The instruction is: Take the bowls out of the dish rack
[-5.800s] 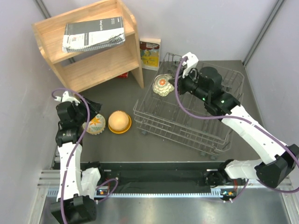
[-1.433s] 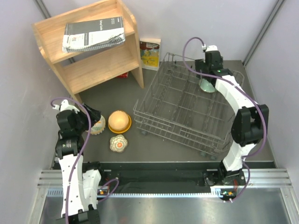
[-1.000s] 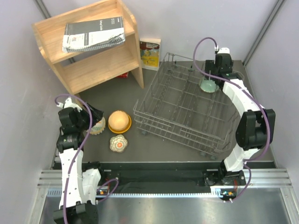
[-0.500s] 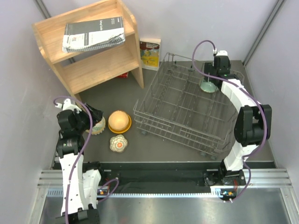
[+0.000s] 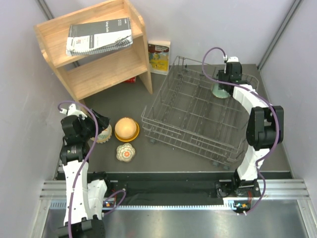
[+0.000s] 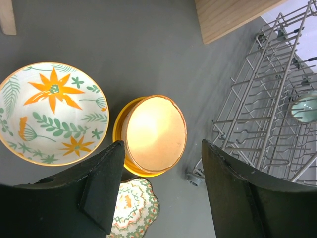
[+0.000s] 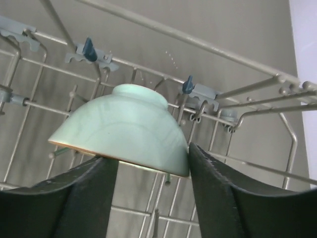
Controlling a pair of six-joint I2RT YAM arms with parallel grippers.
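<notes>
Inside the dish rack [image 7: 198, 39], teal bowl [image 7: 124, 126] sits between right hand's [image 7: 148, 156] fingers [image 7: 79, 198].

A dark grey table [image 5: 166, 154] carries everything. The dish rack [image 5: 198, 116] is set on it at an angle, on small wheels. A wooden shelf [image 5: 96, 49] stands to the left of the rack and farther back, with a small red object [image 5: 131, 79] at its foot. A book [image 5: 159, 57] is propped upright just behind the rack's far left corner. Left of the rack, a yellow bowl [image 5: 119, 136], a scalloped cream bowl [image 5: 126, 152] and a flower-painted bowl [image 5: 103, 133] are laid on the table.
</notes>
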